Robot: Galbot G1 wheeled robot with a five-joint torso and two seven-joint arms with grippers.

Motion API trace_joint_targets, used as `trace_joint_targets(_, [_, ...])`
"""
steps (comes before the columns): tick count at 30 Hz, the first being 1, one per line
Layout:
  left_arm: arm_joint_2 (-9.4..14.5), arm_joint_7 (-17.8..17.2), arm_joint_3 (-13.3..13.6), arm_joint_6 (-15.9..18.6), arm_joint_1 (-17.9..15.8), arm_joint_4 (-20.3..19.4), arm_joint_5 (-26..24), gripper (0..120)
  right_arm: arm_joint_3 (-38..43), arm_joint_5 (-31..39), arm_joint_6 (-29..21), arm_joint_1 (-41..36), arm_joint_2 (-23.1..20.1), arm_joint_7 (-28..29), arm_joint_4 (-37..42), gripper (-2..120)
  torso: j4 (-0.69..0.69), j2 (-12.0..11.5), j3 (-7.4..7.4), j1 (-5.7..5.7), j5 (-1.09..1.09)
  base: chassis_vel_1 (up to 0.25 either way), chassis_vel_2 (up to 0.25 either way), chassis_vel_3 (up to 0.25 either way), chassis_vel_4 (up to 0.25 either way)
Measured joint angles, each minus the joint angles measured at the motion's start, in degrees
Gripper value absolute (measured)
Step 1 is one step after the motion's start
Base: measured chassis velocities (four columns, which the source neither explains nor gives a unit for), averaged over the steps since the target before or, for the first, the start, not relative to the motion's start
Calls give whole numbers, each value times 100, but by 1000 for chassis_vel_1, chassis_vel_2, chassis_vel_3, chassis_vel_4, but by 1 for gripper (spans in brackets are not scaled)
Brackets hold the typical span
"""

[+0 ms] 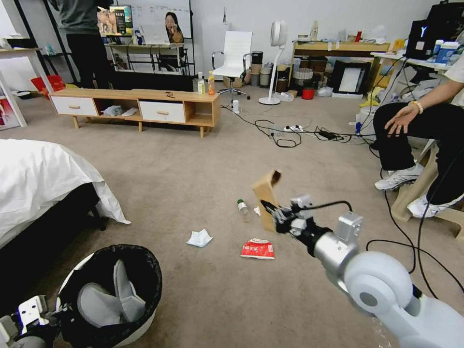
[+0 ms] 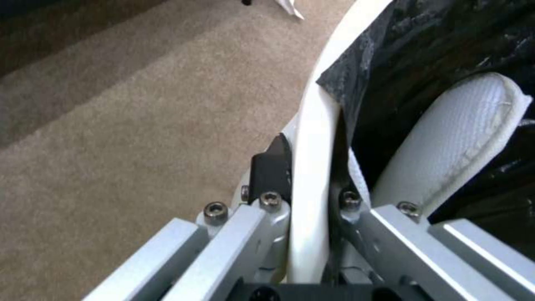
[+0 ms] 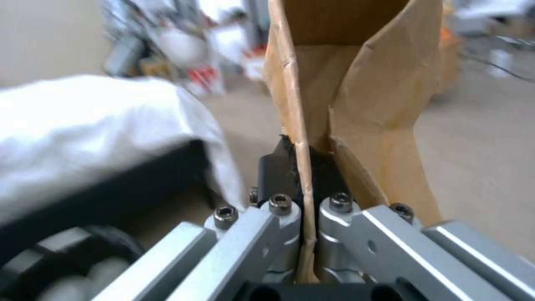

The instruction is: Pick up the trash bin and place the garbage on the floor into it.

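The trash bin (image 1: 140, 321), white with a black bag over its rim, hangs low at the left, and my left gripper (image 1: 50, 314) is shut on its rim (image 2: 312, 125). Two white padded items (image 2: 446, 146) lie inside it. My right gripper (image 1: 271, 211) is shut on the brown cardboard piece (image 1: 265, 191) and holds it upright above the carpet; its fingers (image 3: 278, 167) pinch one edge of the cardboard piece (image 3: 357, 83). On the floor (image 1: 203, 299) lie a white tissue (image 1: 199, 238), a red-white snack packet (image 1: 257, 249), a small clear bottle (image 1: 242, 207) and a white scrap (image 1: 256, 210).
A bed with a white cover (image 1: 43, 179) stands at the left. A low wooden cabinet (image 1: 140, 106) is farther back. A seated person's legs (image 1: 415, 140) and a plastic stool (image 1: 420, 193) are at the right. Cables (image 1: 290, 133) run across the carpet.
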Motion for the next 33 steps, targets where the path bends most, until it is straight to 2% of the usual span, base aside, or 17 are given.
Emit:
trace_joint_targets(2, [69, -32, 44, 0, -5, -19, -47, 2, -532, 367, 151, 653, 250, 11, -44, 0, 3, 0, 0, 0, 0, 0, 0, 0, 0])
trace_joint_targets(5, [128, -71, 64, 0, -14, -36, -152, 2, -963, 740, 198, 1083, 449, 133, -73, 0, 3, 0, 0, 0, 0, 0, 0, 0, 0])
trace_joint_targets(9, [260, -154, 110, 0, -67, -51, -374, 2, -1520, 1187, 197, 1589, 720, 273, -174, 0, 1, 0, 0, 0, 0, 0, 0, 0, 0])
trace_joint_targets(13, [328, -176, 138, 0, -96, -51, -444, 2, -1784, 1318, 198, 1822, 845, 322, -262, 0, 1, 0, 0, 0, 0, 0, 0, 0, 0])
trace_joint_targets(18, [601, -264, 323, 0, -209, -66, -771, 2, -2795, 1676, 213, 2646, 1495, 466, -671, 0, 2, 0, 0, 1, -1, 0, 0, 0, 0])
trace_joint_targets(19, [601, -264, 323, 0, -209, -66, -771, 2, -2795, 1676, 213, 2646, 1495, 466, -671, 0, 2, 0, 0, 1, -1, 0, 0, 0, 0])
trace_joint_targets(20, [716, -331, 422, 0, -257, -167, -1058, 2, -3082, 1681, 214, 2814, 1783, 506, -787, 0, 1, 0, 0, 1, 0, 0, 0, 0, 0])
trace_joint_targets(21, [716, -331, 422, 0, -257, -167, -1058, 2, -3082, 1681, 214, 2814, 1783, 506, -787, 0, 1, 0, 0, 1, 0, 0, 0, 0, 0])
trace_joint_targets(23, [781, -335, 479, 0, -273, -264, -1207, 2, -3267, 1680, 213, 2902, 2049, 543, -871, 0, 0, 0, 0, 0, 0, 0, 0, 0, 0])
trace_joint_targets(27, [840, -330, 527, 0, -260, -335, -1256, 2, -3383, 1669, 203, 2945, 2224, 564, -978, 0, 2, 0, 0, 0, 0, 0, 0, 0, 0])
trace_joint_targets(33, [952, -312, 621, 0, -234, -484, -1462, 2, -3606, 1687, 128, 3011, 2413, 604, -1147, 0, -1, 0, 0, 0, 0, 0, 0, 0, 0])
